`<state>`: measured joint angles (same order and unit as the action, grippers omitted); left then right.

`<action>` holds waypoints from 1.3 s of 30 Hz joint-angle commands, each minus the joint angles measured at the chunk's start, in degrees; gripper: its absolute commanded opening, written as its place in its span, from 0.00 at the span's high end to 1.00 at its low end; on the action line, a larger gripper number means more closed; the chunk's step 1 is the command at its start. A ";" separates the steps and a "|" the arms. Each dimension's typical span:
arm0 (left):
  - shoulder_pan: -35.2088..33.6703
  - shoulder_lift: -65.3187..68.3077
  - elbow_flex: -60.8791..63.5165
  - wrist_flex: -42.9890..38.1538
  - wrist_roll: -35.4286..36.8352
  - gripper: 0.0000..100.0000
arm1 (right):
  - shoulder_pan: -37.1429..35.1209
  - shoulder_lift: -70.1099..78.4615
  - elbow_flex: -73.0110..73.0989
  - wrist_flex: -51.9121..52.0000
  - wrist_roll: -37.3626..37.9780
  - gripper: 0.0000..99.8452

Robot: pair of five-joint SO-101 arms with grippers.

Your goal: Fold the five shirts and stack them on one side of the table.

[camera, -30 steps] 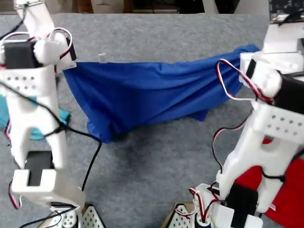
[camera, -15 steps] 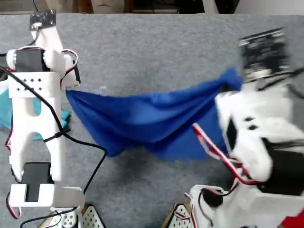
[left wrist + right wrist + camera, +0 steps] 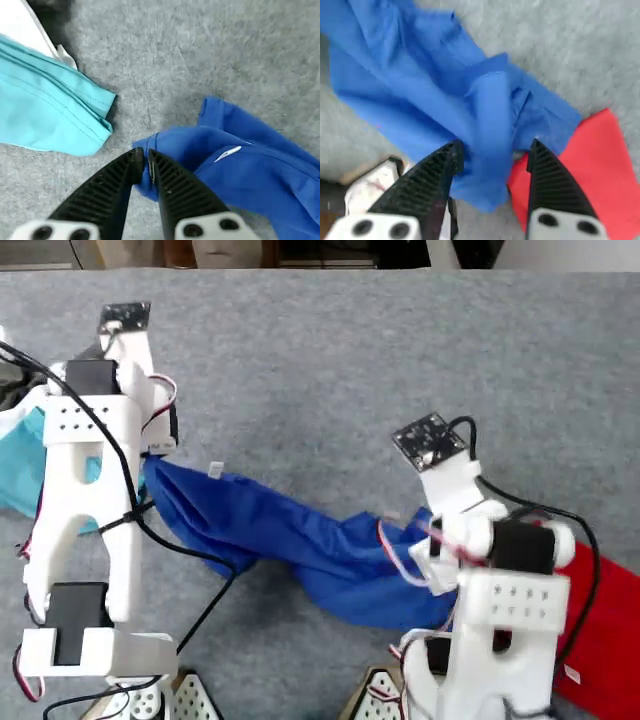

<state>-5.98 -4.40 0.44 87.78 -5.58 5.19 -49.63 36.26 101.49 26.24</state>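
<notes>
Left wrist view shows the left claw (image 3: 143, 162) pinched shut on a folded corner of the blue shirt (image 3: 250, 165), low over the grey counter (image 3: 225, 45). A teal shirt (image 3: 45, 110) lies near that corner but apart from it, a strip of bare counter between them, and a white cloth (image 3: 20, 25) lies against the teal one's other side. In the right wrist view, the right claw (image 3: 495, 150) has its jaws spread wide with a rumpled ridge of the blue fabric between them, and a red shirt (image 3: 585, 160) touches the blue one just beside one jaw. From the high view, the blue shirt runs as a crumpled band across the counter from one arm to the other, its white label (image 3: 215, 471) showing near the left arm. The far half of the counter lies open, while the teal shirt sits at the left edge and the red one at the near right corner.
</notes>
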 commanded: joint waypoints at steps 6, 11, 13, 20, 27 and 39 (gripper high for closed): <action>-8.79 -1.54 1.58 -6.42 -0.35 0.98 | 12.88 8.22 -11.65 1.05 9.67 0.78; -10.20 -1.54 1.93 -6.77 -0.44 0.98 | 15.08 10.33 -16.84 1.05 11.43 0.78; -9.85 -1.54 2.46 -5.63 -0.44 0.98 | 12.09 12.62 -17.01 0.97 9.76 0.78; -8.18 -1.63 6.24 -4.92 -2.81 0.98 | -5.93 30.02 -19.74 -2.73 -2.90 0.78; -8.53 -1.63 6.51 -4.92 -2.90 0.98 | -12.18 51.74 -27.56 -5.89 -5.27 0.78; -8.26 -1.45 6.77 -5.80 -2.90 0.98 | -6.55 65.71 -23.69 -16.79 -5.36 0.78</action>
<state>-14.86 -4.40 7.30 82.59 -8.13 -1.76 14.99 11.91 88.92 21.49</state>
